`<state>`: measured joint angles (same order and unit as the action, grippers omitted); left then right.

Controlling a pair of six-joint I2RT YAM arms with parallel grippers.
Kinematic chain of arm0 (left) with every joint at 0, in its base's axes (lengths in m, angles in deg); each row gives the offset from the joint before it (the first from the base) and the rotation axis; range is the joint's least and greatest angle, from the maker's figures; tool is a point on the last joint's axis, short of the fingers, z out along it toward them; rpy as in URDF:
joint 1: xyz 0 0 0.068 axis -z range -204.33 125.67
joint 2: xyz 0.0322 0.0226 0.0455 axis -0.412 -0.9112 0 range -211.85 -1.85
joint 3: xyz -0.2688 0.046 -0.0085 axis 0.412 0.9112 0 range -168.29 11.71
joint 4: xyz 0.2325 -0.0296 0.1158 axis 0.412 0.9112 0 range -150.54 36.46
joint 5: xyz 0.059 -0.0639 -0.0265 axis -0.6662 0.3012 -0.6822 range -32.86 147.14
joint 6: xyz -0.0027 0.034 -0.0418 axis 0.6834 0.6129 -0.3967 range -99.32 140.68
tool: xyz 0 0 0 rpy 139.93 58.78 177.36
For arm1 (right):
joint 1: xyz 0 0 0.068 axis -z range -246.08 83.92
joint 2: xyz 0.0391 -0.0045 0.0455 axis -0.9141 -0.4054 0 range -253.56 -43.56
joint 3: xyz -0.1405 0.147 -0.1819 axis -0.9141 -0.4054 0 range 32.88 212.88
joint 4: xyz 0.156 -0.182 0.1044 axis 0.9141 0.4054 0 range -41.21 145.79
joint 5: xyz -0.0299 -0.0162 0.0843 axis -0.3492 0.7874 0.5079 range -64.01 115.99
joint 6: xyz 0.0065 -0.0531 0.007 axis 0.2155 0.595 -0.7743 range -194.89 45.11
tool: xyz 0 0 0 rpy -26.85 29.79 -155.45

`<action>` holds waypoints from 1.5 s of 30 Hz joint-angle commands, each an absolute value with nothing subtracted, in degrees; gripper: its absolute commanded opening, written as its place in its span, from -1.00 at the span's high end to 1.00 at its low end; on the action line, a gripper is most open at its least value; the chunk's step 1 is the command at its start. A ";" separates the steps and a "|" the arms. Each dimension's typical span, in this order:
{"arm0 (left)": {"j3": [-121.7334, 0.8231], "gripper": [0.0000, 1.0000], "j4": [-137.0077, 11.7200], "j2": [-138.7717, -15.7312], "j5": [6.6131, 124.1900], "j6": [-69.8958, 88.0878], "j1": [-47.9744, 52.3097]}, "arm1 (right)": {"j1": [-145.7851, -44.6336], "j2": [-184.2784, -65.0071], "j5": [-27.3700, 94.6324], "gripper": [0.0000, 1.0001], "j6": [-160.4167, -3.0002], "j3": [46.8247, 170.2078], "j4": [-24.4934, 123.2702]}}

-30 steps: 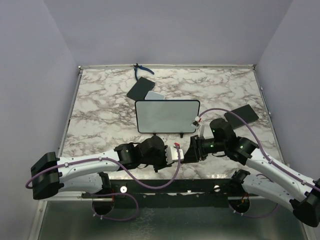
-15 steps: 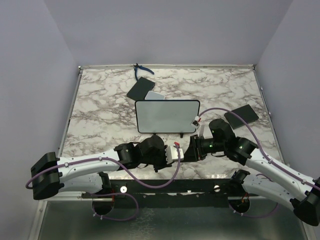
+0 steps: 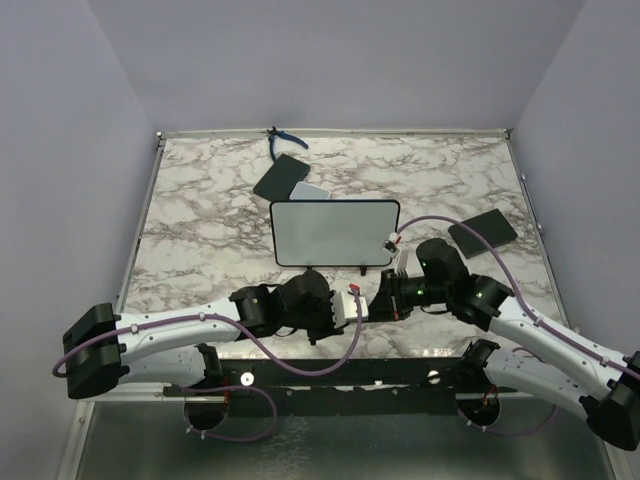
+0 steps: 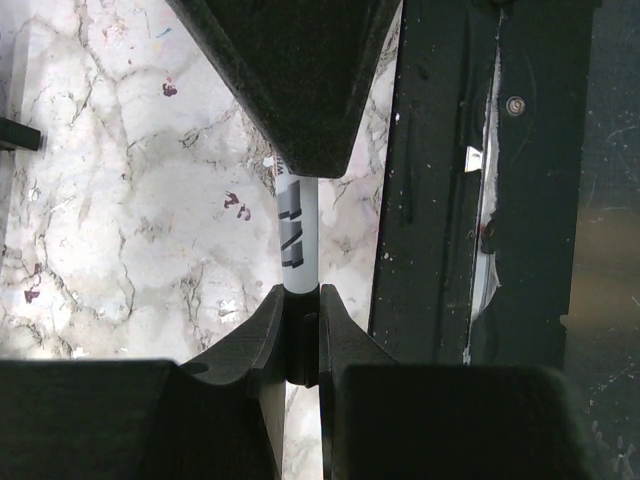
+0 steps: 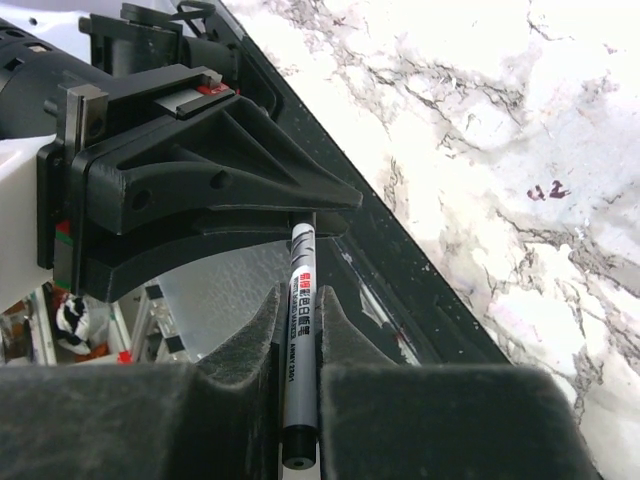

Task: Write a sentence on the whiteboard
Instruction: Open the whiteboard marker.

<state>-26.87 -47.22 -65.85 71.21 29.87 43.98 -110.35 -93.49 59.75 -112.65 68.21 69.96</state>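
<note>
Marble-patterned tabletop (image 3: 200,230) fills the pale lavender enclosure. The small rectangular whiteboard (image 3: 335,232), with its thin black frame and two little black feet, sits at the middle of it, just behind both grippers and with no writing that I can make out. At the near edge the left gripper (image 4: 300,300) and the right gripper (image 5: 298,305) meet nose to nose, each pinching one end of a slim grey-and-white marker pen (image 4: 297,225). The risk, as I judge it, lies in this double hold. If one arm pulls or turns while the other is clamped, the pen could twist askew or pop free. It hangs beside the black metal rail (image 4: 430,200) at the table's edge, so a dropped pen may roll out of reach.
</note>
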 commanded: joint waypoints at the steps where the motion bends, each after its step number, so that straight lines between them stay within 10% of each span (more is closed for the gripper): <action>1: -28.24 1.00 -47.80 -66.24 70.83 29.88 43.96 | -111.26 -93.26 59.17 0.98 -112.55 68.42 67.89; 45: -25.83 1.00 -48.50 -66.91 64.53 30.52 44.68 | -111.24 -84.49 52.02 0.99 -102.23 86.24 95.84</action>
<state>-27.79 -59.11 -66.86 68.47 30.57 45.51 -111.14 -88.05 49.89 -102.36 82.71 92.06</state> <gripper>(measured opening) 0.138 0.110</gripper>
